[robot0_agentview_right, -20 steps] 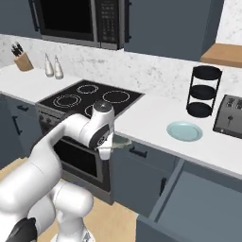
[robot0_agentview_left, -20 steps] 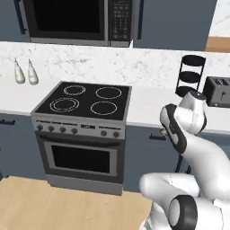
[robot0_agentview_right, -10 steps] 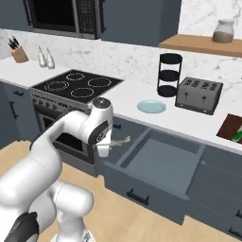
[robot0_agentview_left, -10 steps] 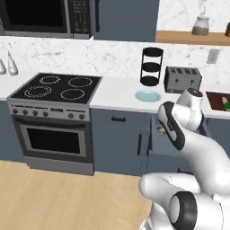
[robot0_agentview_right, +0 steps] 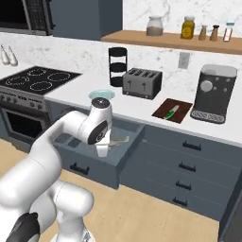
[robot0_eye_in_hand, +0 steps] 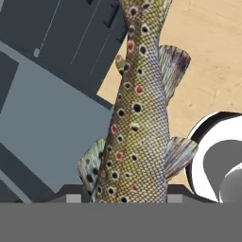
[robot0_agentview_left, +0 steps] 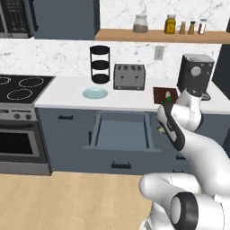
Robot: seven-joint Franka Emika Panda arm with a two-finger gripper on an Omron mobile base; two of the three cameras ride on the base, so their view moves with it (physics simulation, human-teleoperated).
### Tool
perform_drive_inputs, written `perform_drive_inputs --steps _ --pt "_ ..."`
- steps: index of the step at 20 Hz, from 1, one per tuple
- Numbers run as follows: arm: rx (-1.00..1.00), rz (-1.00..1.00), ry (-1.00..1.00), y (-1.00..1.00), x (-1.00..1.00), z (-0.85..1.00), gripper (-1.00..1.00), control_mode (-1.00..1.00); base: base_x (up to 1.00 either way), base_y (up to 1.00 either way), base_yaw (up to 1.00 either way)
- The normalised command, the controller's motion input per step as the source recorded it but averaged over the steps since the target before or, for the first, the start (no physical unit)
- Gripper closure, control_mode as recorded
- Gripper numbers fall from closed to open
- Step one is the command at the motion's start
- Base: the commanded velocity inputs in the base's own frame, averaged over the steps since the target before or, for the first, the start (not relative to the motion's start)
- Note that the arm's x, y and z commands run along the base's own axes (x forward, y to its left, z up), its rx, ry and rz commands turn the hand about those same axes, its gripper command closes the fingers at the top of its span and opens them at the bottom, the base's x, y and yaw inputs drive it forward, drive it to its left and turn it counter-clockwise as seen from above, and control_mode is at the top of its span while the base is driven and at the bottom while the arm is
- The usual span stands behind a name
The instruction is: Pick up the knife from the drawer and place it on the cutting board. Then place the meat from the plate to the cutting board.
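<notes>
The fish [robot0_eye_in_hand: 137, 118] is clamped between the gripper [robot0_eye_in_hand: 120, 198] fingers, which are partly closed on its body; in the hand view it stretches away from the tips, speckled and scaly. In the right base view the gripper [robot0_agentview_right: 102, 150] is seen hanging low over the near right part of the open drawer [robot0_agentview_right: 101, 158], with the fish [robot0_agentview_right: 118, 140] sticking out sideways to the right. The knife [robot0_agentview_right: 170, 113] is already lying on the cutting board [robot0_agentview_right: 163, 108], which sits on the counter [robot0_agentview_right: 142, 101] to the right, near the coffee machine [robot0_agentview_right: 215, 94]. The plate [robot0_agentview_left: 95, 93] is left bare on the counter, left of the toaster [robot0_agentview_left: 129, 76].

Step in hand is judged to be the carry of the fish to the board. For it to go well, the load should be lifted clear of the drawer edge and counter lip first, then carried right and far. It should be set down beside the knife, not on top of it, laid flat along the board. The grip should be kept firm: the fish is long, tapered and likely slippery, and may pivot.

Materials: skin glossy, olive-silver with dark and red spots, thin ribbed fins. Board flat, dark reddish wood. Drawer smooth, matte blue-grey. Plate shallow, pale blue-green. Knife handle bright green.
</notes>
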Motion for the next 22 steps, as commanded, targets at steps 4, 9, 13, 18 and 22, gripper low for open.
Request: perform_drive_inputs --steps 4,9,13,18,22 --pt "0.00 0.00 0.00 0.00 0.00 0.00 1.00 1.00 0.08 -1.00 -0.16" --pt "0.00 0.00 0.00 0.00 0.00 0.00 1.00 1.00 0.82 -0.77 0.04" --pt "0.00 0.00 0.00 0.00 0.00 0.00 1.00 1.00 0.88 -0.57 0.15" --pt "0.00 0.00 0.00 0.00 0.00 0.00 1.00 1.00 0.36 -0.91 0.09" --pt "0.00 0.00 0.00 0.00 0.00 0.00 1.00 1.00 0.59 -0.34 0.03"
